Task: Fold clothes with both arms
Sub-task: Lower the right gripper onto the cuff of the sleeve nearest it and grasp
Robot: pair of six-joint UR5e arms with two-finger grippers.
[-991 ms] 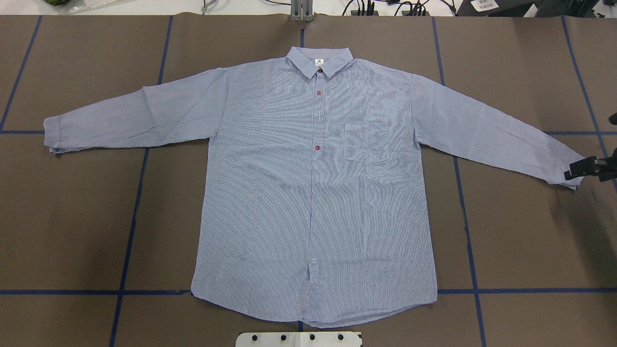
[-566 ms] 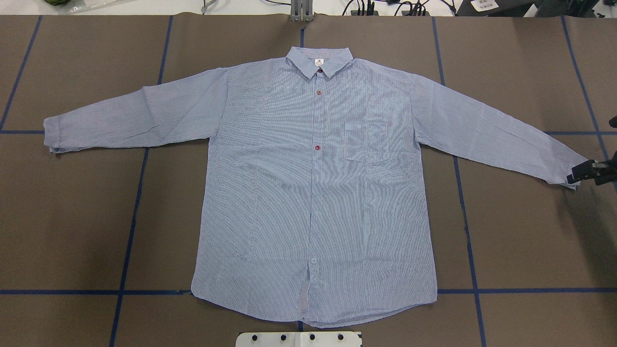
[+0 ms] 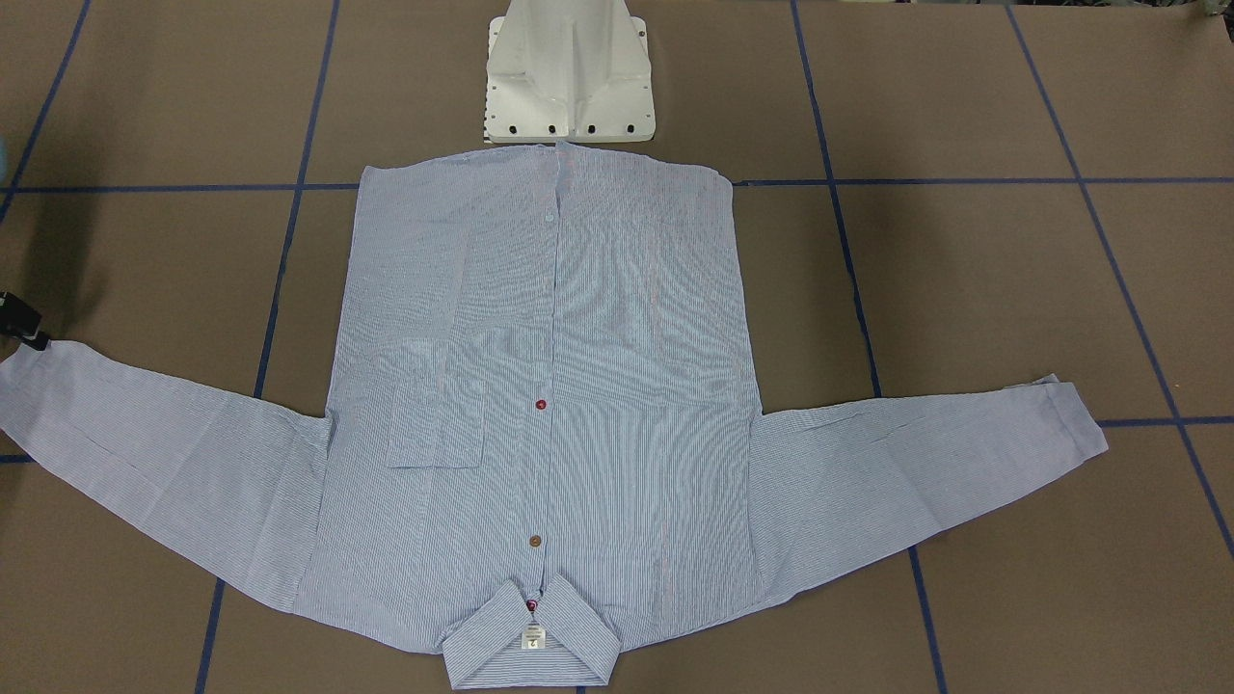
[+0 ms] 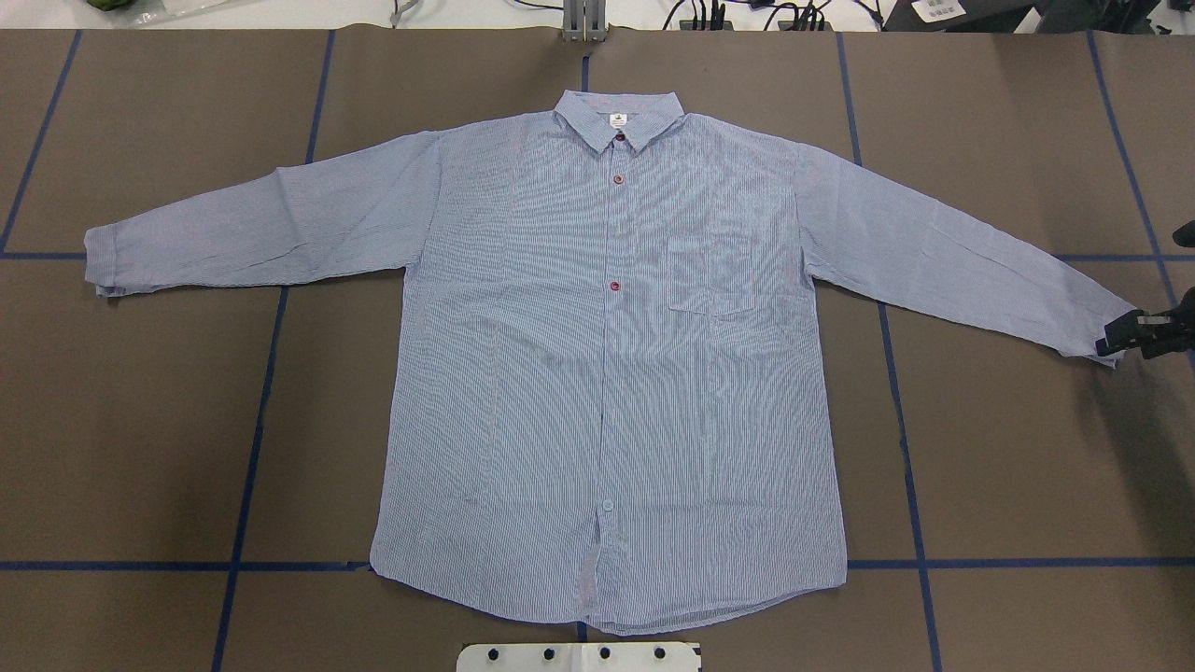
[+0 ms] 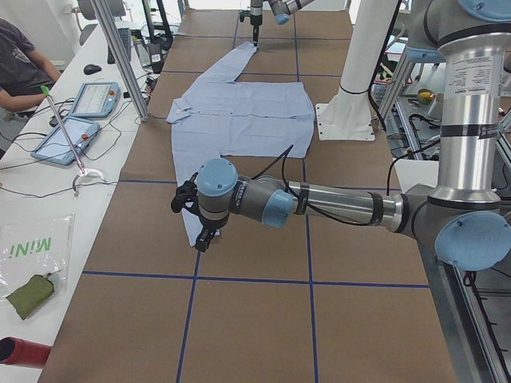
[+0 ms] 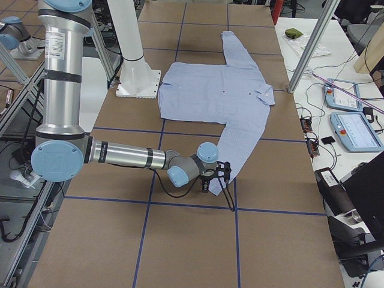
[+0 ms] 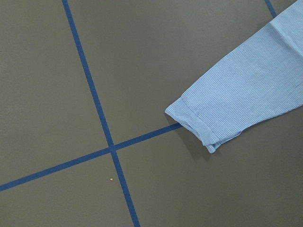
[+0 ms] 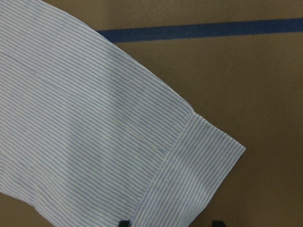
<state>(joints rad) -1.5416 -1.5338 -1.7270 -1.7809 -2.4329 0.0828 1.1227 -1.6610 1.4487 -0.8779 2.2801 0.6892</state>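
right gripper (image 4: 1113,339) low, jaws apart; left arm (image 5: 343,206) outstretched well above the table

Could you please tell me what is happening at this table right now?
A two-armed robot is setting up to fold a light blue, finely striped long-sleeved button-up shirt. It lies flat and front-up on the brown table, both sleeves spread. The right gripper is down at one sleeve's cuff, its black fingertips apart on either side of the cuff's edge. The left gripper appears to hang above the table near the other cuff; it is open. Nothing is folded yet.
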